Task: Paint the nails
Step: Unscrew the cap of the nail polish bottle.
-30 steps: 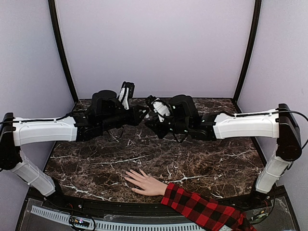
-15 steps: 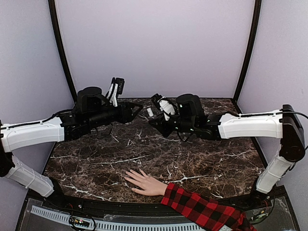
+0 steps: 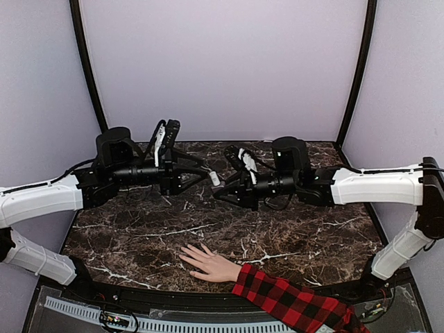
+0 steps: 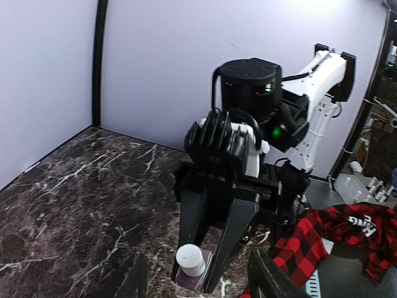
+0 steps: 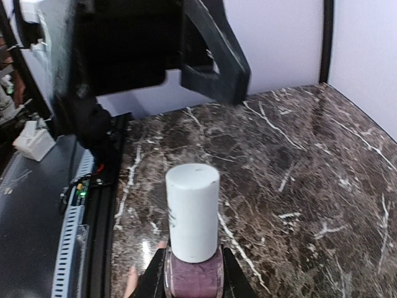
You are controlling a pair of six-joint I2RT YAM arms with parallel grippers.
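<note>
Judging progress: early, I think. The cap is on, no brush is out, and no colour shows on the nails, though they are too small to be sure. Uncapping, loading the brush and every nail look to be left.
Tabletop (image 3: pixel 139 236): dark marble; it carries only the hand.
Hand (image 3: pixel 208 263): pale, lying flat at the near edge about midway along it, digits spread toward the left. Its plaid sleeve (image 3: pixel 291 298) runs off toward the near right corner.
Left fingers (image 3: pixel 198 173): spread wide with nothing in them, hanging above the tabletop short of the far edge, pointed at the bottle and just beside it.
Right fingers (image 3: pixel 220 191): closed on the bottle's glass base and holding it tilted in the air, cap leaning toward the left fingers.
Bottle (image 5: pixel 192 273): small and clear, with mauve polish (image 5: pixel 205 280) inside; how full cannot be told.
Cap (image 5: pixel 192 211): white cylinder, seated on the neck.
Nails (image 3: pixel 182 257): at the digit tips near the near edge, well apart from the bottle.
</note>
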